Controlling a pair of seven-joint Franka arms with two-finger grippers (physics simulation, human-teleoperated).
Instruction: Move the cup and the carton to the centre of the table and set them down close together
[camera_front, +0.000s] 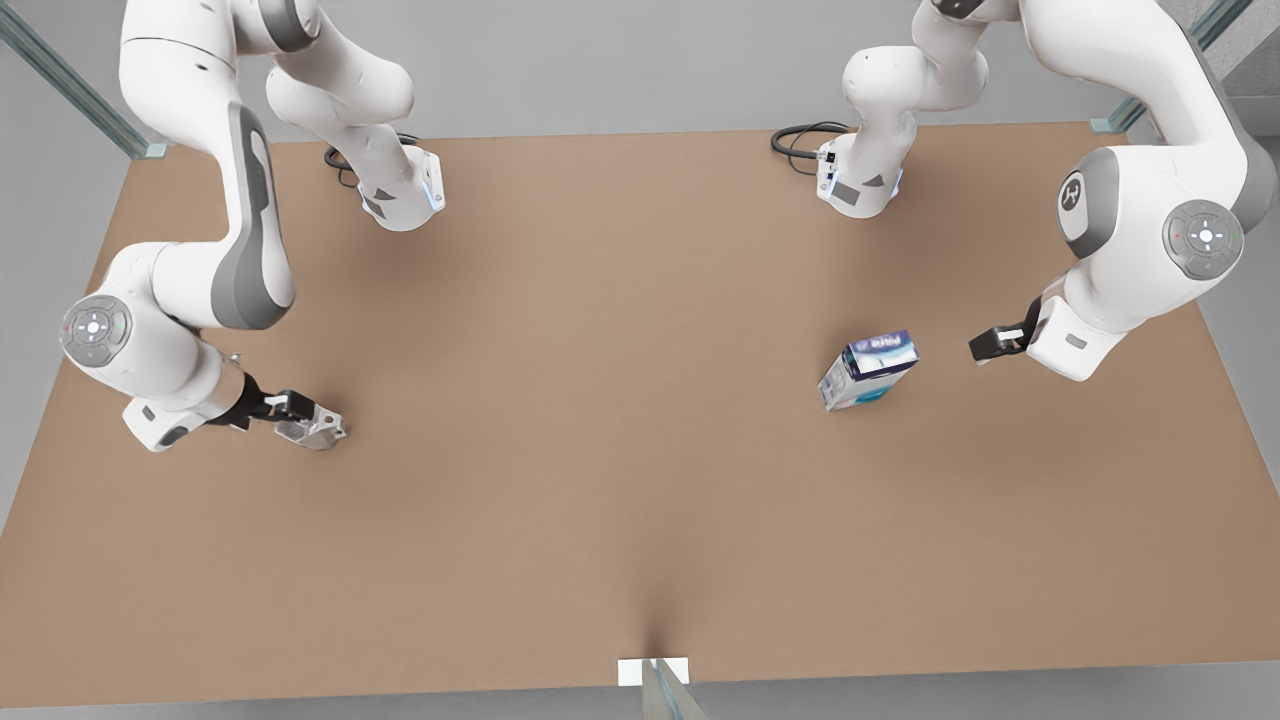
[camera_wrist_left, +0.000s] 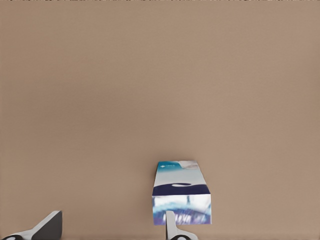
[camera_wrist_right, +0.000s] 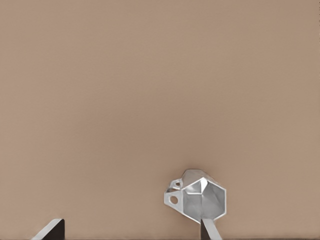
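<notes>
Out on the front view's right side of the table (camera_front: 620, 420), the carton (camera_front: 868, 370) stands upright, turned at an angle, and the left gripper (camera_front: 985, 345) hangs just beside it but apart, a little toward the table's edge. In the left wrist view the carton (camera_wrist_left: 181, 192) sits just ahead of the left gripper's spread fingers (camera_wrist_left: 172, 227), off toward one finger rather than centred between them, with nothing gripped. Over on the front view's left, the right gripper (camera_front: 300, 408) is right at the cup (camera_front: 315, 428); the right wrist view shows the cup (camera_wrist_right: 197, 201) at one fingertip (camera_wrist_right: 209, 229), jaws apart and not clamped on it yet. Each arm is clearly nearer its own object, and both objects are well apart from the centre. The left one probably needs to shift sideways so the carton's narrow width lands between the fingers.
</notes>
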